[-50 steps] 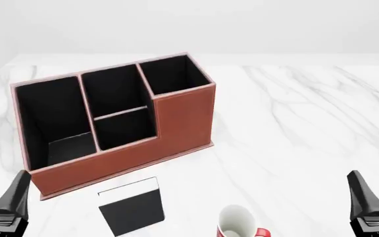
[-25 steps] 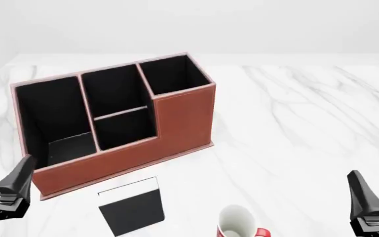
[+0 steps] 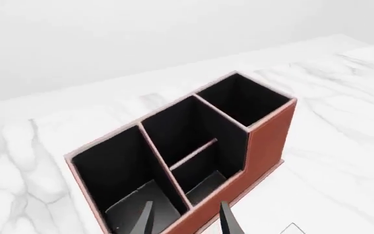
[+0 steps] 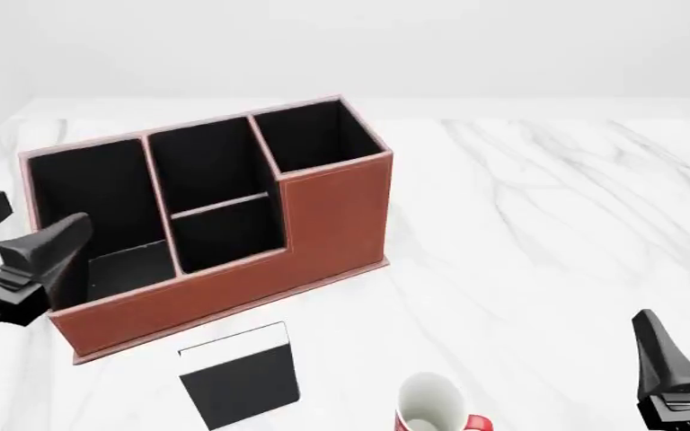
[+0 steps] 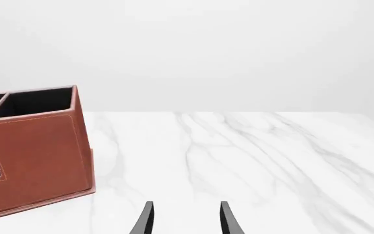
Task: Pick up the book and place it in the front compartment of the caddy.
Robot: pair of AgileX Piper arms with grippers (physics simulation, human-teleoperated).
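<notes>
Book: standing on its edge on the worktop, near side of the caddy, long axis slanting away from you.
Nearer arm: your left gripper, fingers spread, empty, above the caddy's left.
Right gripper: spread, empty, farther off.

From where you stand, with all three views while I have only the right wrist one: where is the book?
Observer: The book stands on its edge on the table, in front of the caddy.
Operator: Is anything beside it?
Observer: A white-and-red mug stands to its right.
Operator: And the left gripper?
Observer: The left gripper hangs open at the caddy's left end, holding nothing.
</notes>
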